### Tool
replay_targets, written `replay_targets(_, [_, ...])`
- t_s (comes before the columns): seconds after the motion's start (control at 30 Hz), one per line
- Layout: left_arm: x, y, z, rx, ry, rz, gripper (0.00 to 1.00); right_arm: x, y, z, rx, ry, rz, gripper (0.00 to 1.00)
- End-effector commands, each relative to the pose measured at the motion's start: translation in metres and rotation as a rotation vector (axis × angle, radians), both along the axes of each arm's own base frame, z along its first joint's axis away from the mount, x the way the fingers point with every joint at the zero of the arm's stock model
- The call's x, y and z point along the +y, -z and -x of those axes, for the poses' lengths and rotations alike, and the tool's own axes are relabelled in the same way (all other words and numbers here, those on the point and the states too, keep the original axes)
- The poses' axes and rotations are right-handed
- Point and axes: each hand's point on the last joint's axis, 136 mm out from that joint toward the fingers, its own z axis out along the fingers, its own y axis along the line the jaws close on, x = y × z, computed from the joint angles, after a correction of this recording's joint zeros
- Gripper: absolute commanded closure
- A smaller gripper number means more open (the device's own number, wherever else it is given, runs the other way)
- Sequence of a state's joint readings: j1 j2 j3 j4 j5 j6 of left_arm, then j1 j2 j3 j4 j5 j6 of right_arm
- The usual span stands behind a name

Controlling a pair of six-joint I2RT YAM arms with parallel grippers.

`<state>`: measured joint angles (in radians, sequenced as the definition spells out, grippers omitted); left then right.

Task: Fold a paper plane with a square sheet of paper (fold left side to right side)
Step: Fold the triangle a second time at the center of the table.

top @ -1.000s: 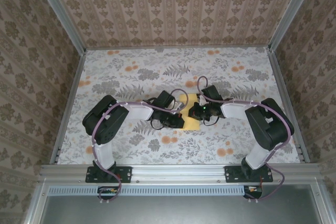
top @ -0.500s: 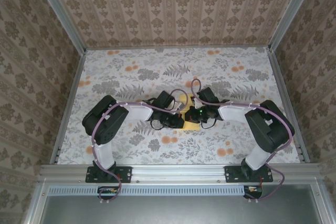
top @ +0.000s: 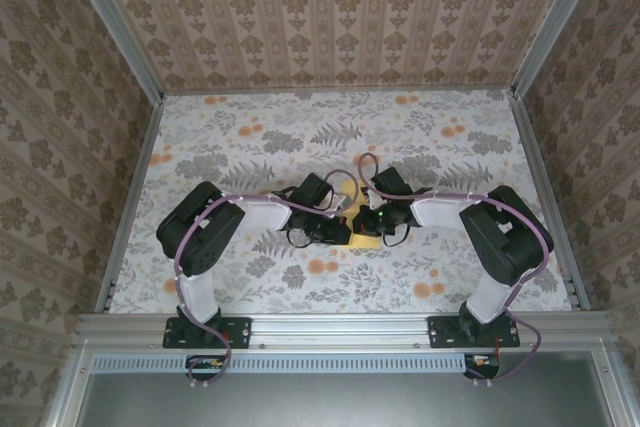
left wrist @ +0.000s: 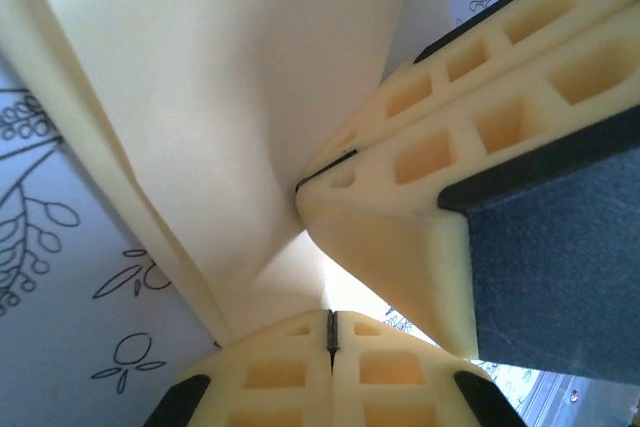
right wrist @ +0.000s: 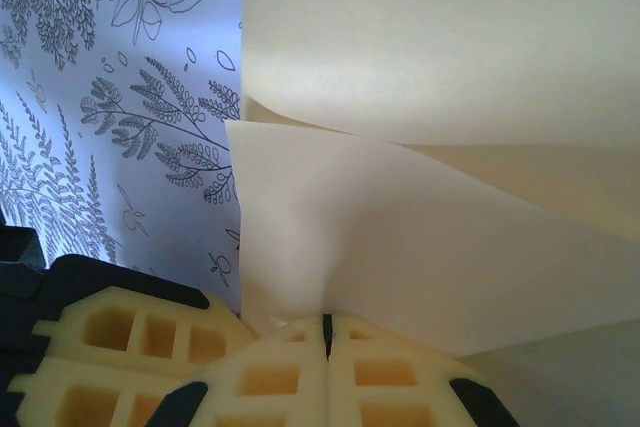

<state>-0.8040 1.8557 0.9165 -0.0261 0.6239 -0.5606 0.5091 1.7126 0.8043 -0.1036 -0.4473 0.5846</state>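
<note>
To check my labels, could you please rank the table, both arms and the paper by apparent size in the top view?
1. Table, by far largest.
2. Left arm and right arm, alike, so tied.
3. Paper, smallest; the arms cover most of it.

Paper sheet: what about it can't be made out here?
Top view: the paper is mostly covered by the left gripper and right gripper, so its outline and creases are hidden.
Left wrist view: its edges run off the frame.
Right wrist view: top and right frame edges cut off its layers.

Paper [left wrist: 230, 97] between left tool [left wrist: 330, 332], right tool [right wrist: 325, 327]
</note>
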Motion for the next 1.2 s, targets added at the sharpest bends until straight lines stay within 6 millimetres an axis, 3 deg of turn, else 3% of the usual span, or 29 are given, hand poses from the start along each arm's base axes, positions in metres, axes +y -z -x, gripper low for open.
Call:
replay_targets(0.0, [0.023, 0.027, 0.011, 0.023, -0.009, -0.13, 0.99, -0.02, 0.015, 0.001, 0.02, 0.012, 0.107, 0.99])
replay_targets(0.33, [0.024, 0.029, 0.012, 0.026, -0.01, -0.135, 0.99, -0.044, 0.004, -0.026, -0.013, 0.057, 0.109, 0.98])
replay_targets(0.6, [0.024, 0.026, 0.011, 0.019, -0.007, -0.129, 0.99, -0.074, 0.002, -0.046, -0.022, 0.123, 0.114, 0.98])
replay_targets(0.77, [0.018, 0.02, 0.009, -0.003, 0.002, -0.109, 0.99, -0.07, -0.031, -0.057, -0.094, 0.12, 0.076, 0.98])
replay_targets(0.87, [0.015, 0.017, 0.008, -0.015, 0.006, -0.102, 0.99, -0.06, -0.045, -0.05, -0.103, 0.11, 0.016, 0.98])
replay_targets(1.03, [0.011, 0.013, 0.005, -0.029, 0.009, -0.093, 0.99, -0.027, -0.043, -0.025, -0.057, 0.078, -0.102, 0.98])
replay_targets(1.17, [0.01, 0.012, 0.005, -0.031, 0.008, -0.092, 0.98, -0.016, -0.025, -0.021, -0.013, 0.069, -0.099, 0.98])
